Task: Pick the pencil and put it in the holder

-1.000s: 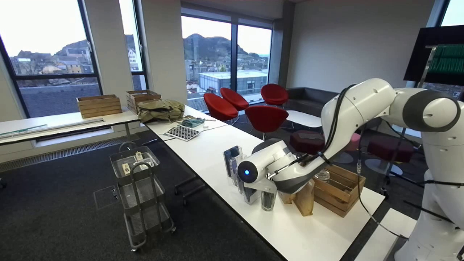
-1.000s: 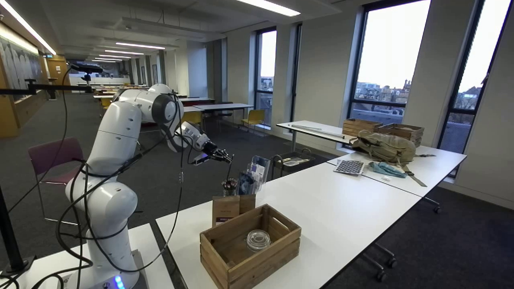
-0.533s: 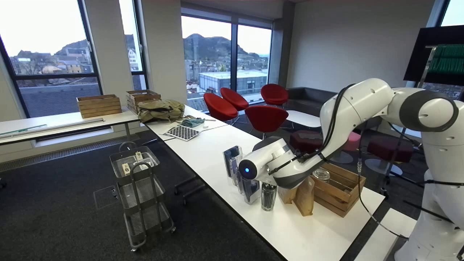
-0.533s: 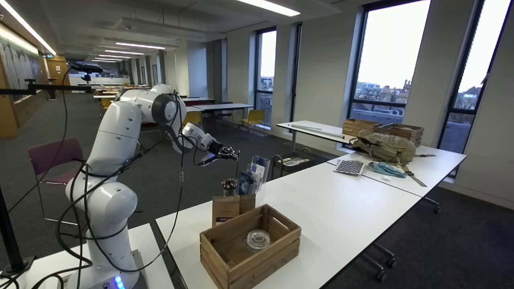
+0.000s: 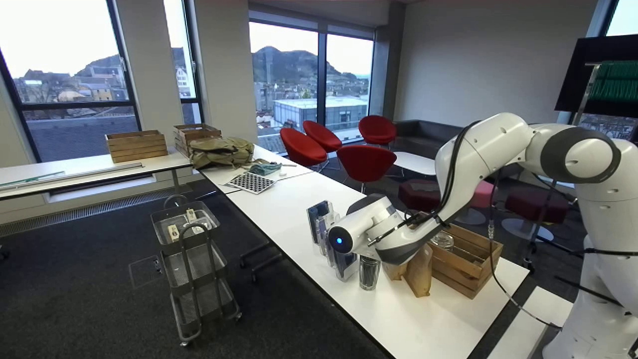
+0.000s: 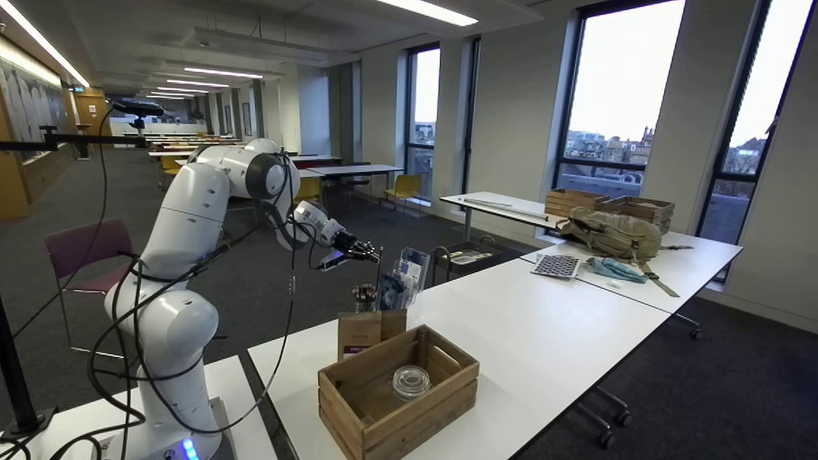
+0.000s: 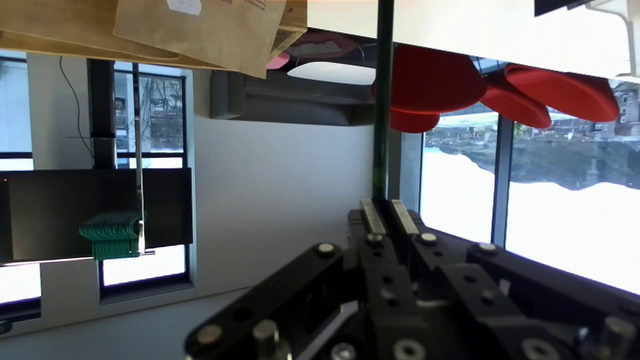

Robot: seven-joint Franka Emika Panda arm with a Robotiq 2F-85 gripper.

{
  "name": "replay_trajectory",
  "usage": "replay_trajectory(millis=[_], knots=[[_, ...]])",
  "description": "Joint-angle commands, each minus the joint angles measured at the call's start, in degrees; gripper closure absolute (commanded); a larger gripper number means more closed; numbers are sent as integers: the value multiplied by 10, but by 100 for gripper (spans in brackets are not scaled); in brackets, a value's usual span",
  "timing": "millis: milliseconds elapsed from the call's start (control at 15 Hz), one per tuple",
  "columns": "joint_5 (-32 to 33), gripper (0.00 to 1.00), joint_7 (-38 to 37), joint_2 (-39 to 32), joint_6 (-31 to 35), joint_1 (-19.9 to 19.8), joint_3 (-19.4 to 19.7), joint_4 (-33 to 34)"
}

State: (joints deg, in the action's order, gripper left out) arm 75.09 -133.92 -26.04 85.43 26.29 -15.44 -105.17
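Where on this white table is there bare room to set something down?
Bare table: the stretch between brochure rack and chequered board, and the end corner bordered by paper bags, crate and table edges. Crowded: cup, rack and bags; the held pencil hangs close by.

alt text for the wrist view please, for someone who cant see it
Robot hand shut on a dark pencil that runs up to the picture's top edge. The view is upside down, with red chairs at upper right and a brown paper bag at upper left.
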Motion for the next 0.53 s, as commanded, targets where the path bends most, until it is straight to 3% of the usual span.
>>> replay_trajectory(millis=[0,467], knots=[[0,98,-9,5,-14,-1,-7,-6],[-1,98,-1,29,-31,3,-12,-10]])
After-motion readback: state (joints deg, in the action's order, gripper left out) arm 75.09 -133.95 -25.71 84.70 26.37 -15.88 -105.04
